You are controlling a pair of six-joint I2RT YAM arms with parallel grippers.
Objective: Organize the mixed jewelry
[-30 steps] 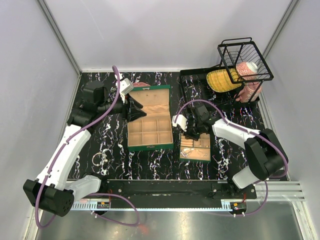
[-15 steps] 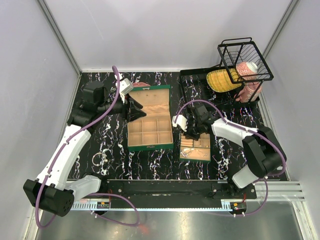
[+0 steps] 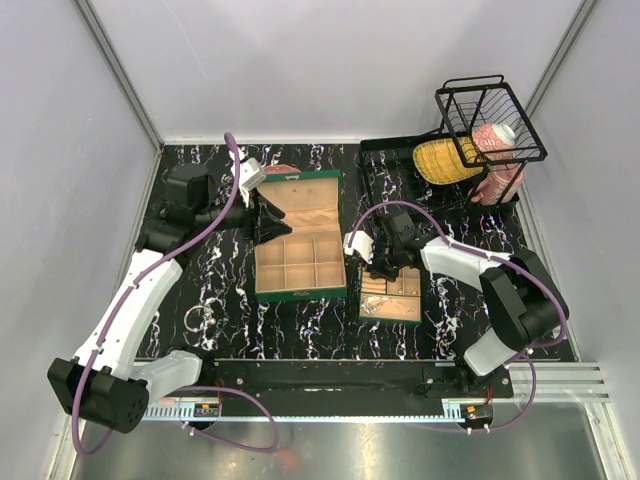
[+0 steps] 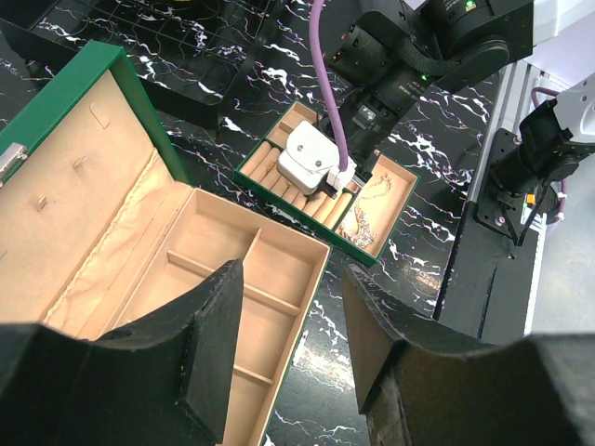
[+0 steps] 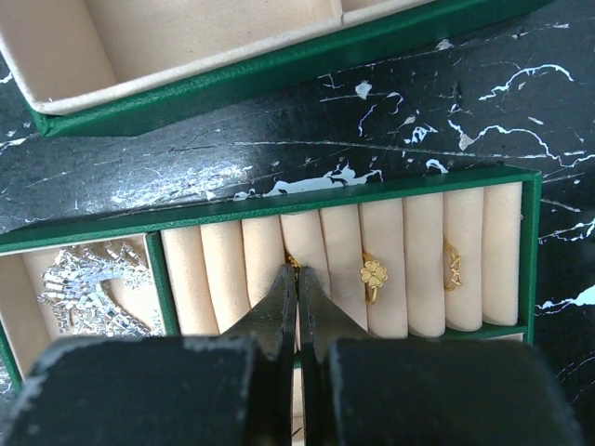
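Right gripper (image 5: 296, 271): fingers pressed together, only a hairline gap, tips down on the ring cushion of the small tray (image 5: 279, 200). A sliver of gold (image 5: 290, 263) shows right at the tips, in a slot between two rolls; cannot tell whether it is pinched or merely touched. The tray is green outside and tan inside. In the wrist view its long axis runs left to right, and the padded rolls stand side by side across that axis. Two slots right of the tips sits a flower-faced gold ring (image 5: 373, 275), face up with its band tucked into the slot. Further right is a plainer gold ring (image 5: 453, 265), seated upright the same way. The left-end compartment holds a heaped silvery chain (image 5: 88, 290), glittery and tangled, with no clear direction. Just beyond the tray lies the green box (image 5: 307, 51), lid open, with a smooth tan lining; the compartments in view hold nothing. Left gripper (image 4: 293, 279): fingers partly open, hanging over that box and holding nothing. A thin silver bangle hoop (image 3: 198, 320) lies flat on the black marbled table (image 3: 230, 290), left of the box and well apart from the tray.
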